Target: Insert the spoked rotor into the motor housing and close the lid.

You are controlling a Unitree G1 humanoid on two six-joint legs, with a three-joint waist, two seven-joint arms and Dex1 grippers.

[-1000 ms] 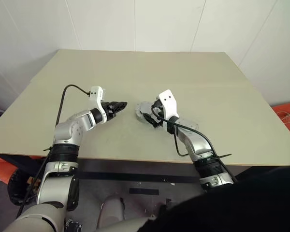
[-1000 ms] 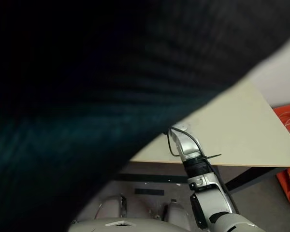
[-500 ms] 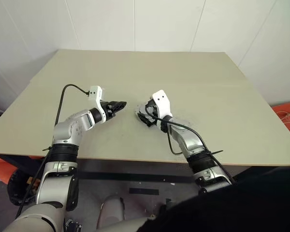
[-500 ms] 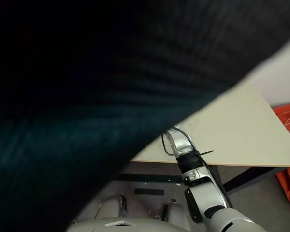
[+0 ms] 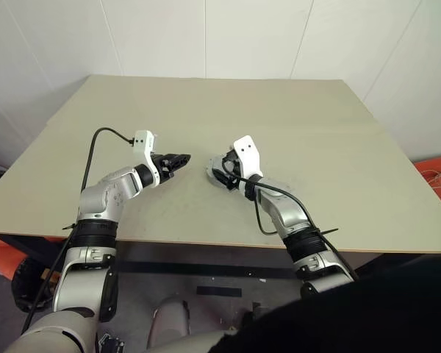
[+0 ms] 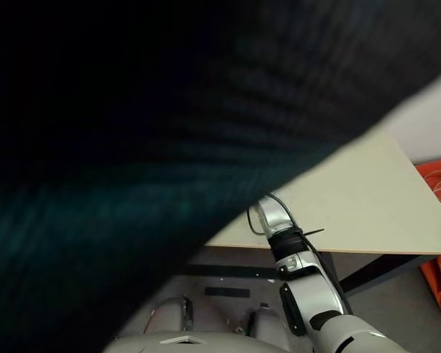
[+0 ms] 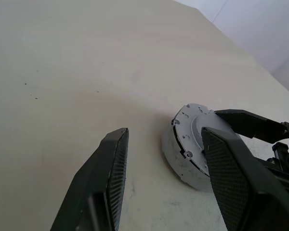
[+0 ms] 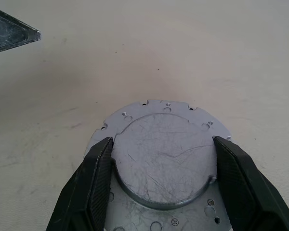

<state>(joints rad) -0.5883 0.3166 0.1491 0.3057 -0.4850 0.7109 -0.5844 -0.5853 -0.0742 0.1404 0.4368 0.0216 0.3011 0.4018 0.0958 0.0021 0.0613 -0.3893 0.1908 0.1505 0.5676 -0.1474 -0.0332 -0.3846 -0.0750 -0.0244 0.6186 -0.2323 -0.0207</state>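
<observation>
The lid [image 8: 164,166], a round grey metal disc with a scratched raised centre and small holes round its flange, lies flat on the beige tabletop [image 5: 279,125] near the front middle. The right claw [image 8: 162,173] straddles it, one black finger against each side of the raised centre, the forearm reaching forward and leftward. Just beside it, the left claw [image 7: 166,166] hovers open and empty, pointing towards the disc.

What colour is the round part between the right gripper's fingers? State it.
Light grey scratched metal, clearest in the right wrist view.
</observation>
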